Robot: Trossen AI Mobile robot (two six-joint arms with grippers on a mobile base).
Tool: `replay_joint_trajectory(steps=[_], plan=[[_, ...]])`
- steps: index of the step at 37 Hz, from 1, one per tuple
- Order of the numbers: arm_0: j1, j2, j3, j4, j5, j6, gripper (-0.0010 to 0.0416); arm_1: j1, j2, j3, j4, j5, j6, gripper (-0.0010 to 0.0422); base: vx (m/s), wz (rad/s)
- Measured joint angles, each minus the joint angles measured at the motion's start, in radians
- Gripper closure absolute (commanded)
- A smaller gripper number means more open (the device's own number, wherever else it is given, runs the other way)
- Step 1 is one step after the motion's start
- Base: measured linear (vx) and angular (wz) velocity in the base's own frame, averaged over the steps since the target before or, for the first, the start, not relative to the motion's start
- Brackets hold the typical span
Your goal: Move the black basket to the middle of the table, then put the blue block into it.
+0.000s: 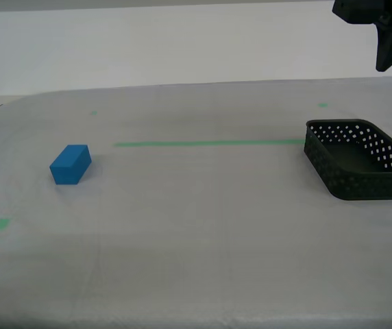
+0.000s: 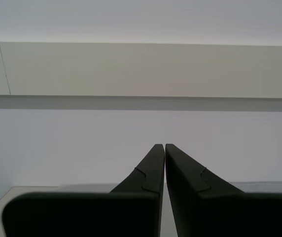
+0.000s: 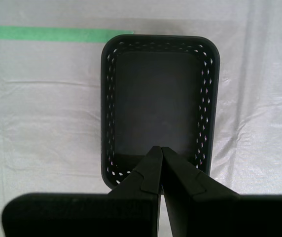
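Note:
The black basket point(image 1: 340, 175) sits empty on the table point(image 1: 196, 260) at the exterior view's right, by the end of the green tape line point(image 1: 210, 143). My first gripper point(image 1: 382, 65) hangs high above it, shut with nothing in it; its wrist view looks straight down into the basket point(image 3: 106, 98), with the closed fingertips point(image 3: 160, 148) over the basket's near end. The blue block point(image 1: 70, 164) lies alone at the exterior view's left. My second gripper point(image 2: 160, 145) is shut and empty and faces a pale wall; it does not show in the exterior view.
Small green tape bits point(image 1: 2, 223) point(image 1: 323, 105) mark the whitish cloth. The tape line point(image 3: 57, 33) ends at the basket's far corner. A white wall point(image 1: 182, 48) rises behind the table's far edge. Bare cloth lies between the block and the basket.

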Motion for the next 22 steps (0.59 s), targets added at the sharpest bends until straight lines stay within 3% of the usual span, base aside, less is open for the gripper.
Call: replay_joint_trajectory(steps=[9,22], plan=[[0.005,0.0,0.0,0.0,0.002,0.003,0.0382,0.0,0.0,0.0,0.0,0.0,0.0,0.0412,0.0,0.0],[0.009,0.0,0.0,0.001,0.002,0.007,0.0227,0.0,0.0,0.0,0.0,0.0,0.0,0.0412,0.0,0.0]])
